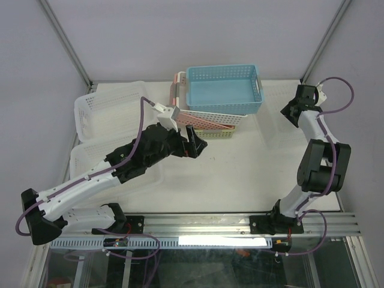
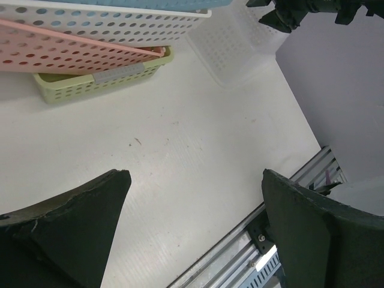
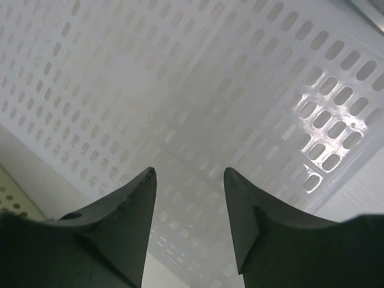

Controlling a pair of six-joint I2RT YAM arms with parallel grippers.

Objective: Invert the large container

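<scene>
A large white perforated basket [image 1: 281, 120] sits upside down at the right of the table. It fills the right wrist view [image 3: 180, 78] and shows in the left wrist view [image 2: 234, 48]. My right gripper [image 1: 289, 111] hovers over its far part, jaws open and empty [image 3: 190, 171], pointing at the basket. My left gripper [image 1: 197, 144] is open and empty [image 2: 195, 174] over bare table in the middle, just in front of a stack of baskets. A blue basket [image 1: 224, 89] tops that stack.
The stack also holds white [image 2: 120, 21], pink [image 2: 60, 51] and green [image 2: 90, 84] baskets. Two more white baskets stand at the left [image 1: 111, 108] and front left [image 1: 141, 177]. A metal rail [image 1: 204, 225] runs along the near edge.
</scene>
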